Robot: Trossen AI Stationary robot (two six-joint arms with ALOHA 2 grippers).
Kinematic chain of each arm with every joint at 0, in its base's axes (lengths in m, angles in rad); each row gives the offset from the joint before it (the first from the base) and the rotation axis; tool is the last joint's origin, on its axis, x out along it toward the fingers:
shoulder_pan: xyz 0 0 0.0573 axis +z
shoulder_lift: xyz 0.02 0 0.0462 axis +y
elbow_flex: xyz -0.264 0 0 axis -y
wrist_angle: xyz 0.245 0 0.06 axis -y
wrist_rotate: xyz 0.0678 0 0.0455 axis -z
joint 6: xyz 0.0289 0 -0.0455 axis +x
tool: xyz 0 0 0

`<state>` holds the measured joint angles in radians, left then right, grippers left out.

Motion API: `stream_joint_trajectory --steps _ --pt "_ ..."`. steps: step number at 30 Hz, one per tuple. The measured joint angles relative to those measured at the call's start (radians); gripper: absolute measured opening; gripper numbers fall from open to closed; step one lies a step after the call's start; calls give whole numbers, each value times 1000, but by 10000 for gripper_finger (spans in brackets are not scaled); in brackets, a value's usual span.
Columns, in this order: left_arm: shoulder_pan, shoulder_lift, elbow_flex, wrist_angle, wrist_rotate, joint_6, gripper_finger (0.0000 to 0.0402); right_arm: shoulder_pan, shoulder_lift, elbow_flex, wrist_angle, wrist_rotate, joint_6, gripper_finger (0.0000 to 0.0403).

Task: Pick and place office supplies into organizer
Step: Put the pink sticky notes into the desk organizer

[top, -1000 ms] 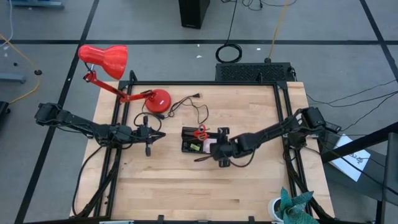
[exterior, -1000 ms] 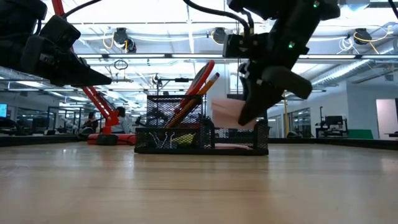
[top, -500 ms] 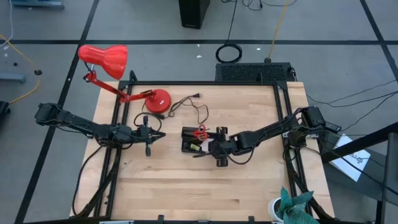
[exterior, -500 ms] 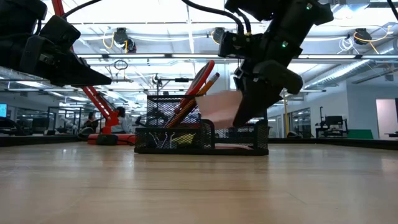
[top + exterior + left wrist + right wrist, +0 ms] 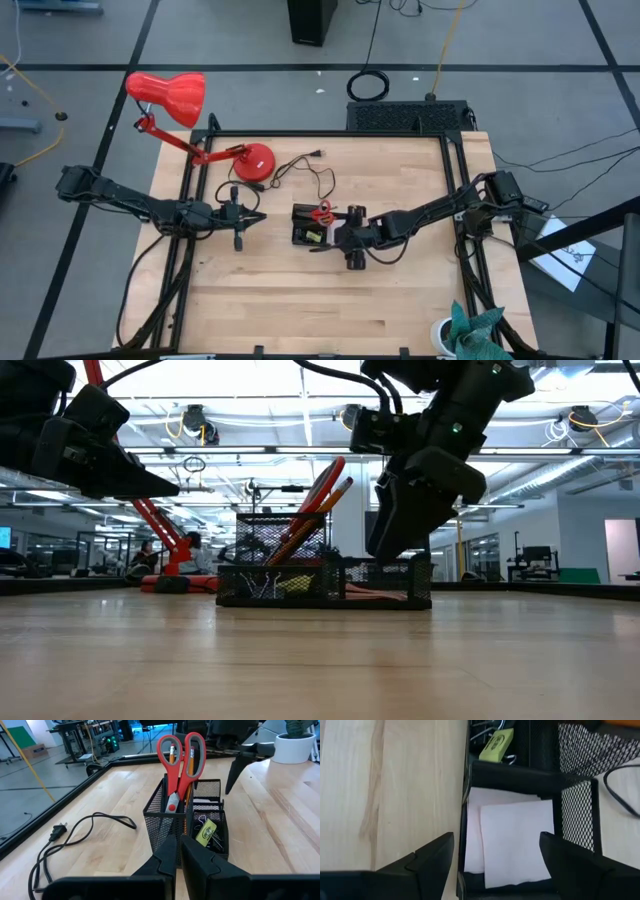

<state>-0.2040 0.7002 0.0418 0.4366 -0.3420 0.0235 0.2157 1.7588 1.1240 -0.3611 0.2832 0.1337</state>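
The black mesh organizer [image 5: 303, 236] stands mid-table. Its tall cup holds the red-handled scissors [image 5: 180, 764] and orange pencils [image 5: 318, 510], standing upright. A low compartment holds a yellow item [image 5: 496, 743] and binder clips. The pink sticky-note pad [image 5: 516, 842] lies flat in the end compartment. My right gripper [image 5: 496, 836] hovers open just above that pad, one finger on either side of it, touching nothing; it also shows in the high view [image 5: 342, 238]. My left gripper [image 5: 246, 215] waits shut to the organizer's left, clear of the table [image 5: 179, 851].
A red desk lamp [image 5: 168, 94] stands at the far left with its base [image 5: 254, 161] on the table. Its black cord [image 5: 308, 172] lies just beyond the organizer. A potted plant [image 5: 462, 334] sits at the near right corner. Bare wood lies along the near side.
My right gripper has opened and let go of the pink sticky-note pad. The pad, held tilted above the organizer a second ago, has dropped flat into the end compartment. The gripper has also shifted slightly toward the table's left, over the organizer.
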Motion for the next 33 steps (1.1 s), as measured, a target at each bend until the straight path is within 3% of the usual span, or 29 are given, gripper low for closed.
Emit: stream_joint_trajectory --steps 4,7,12,15,16,27,33 --pt "0 0 0 0 0 -1 31 0 0 0 25 17 -12 276" --pt "0 0 0 0 0 -2 31 0 0 0 22 64 -3 245" --pt "0 0 0 0 0 -2 31 -5 0 0 28 84 0 122" --pt "0 0 0 0 0 -2 31 -10 -1 -9 63 57 -8 30" --pt "0 0 0 0 0 -2 31 -13 -1 -19 81 40 -14 16" --pt "0 0 0 0 0 1 31 -58 -2 -179 248 -62 22 2" --pt "0 0 0 0 0 5 31 -39 -3 -182 308 -26 -48 6"
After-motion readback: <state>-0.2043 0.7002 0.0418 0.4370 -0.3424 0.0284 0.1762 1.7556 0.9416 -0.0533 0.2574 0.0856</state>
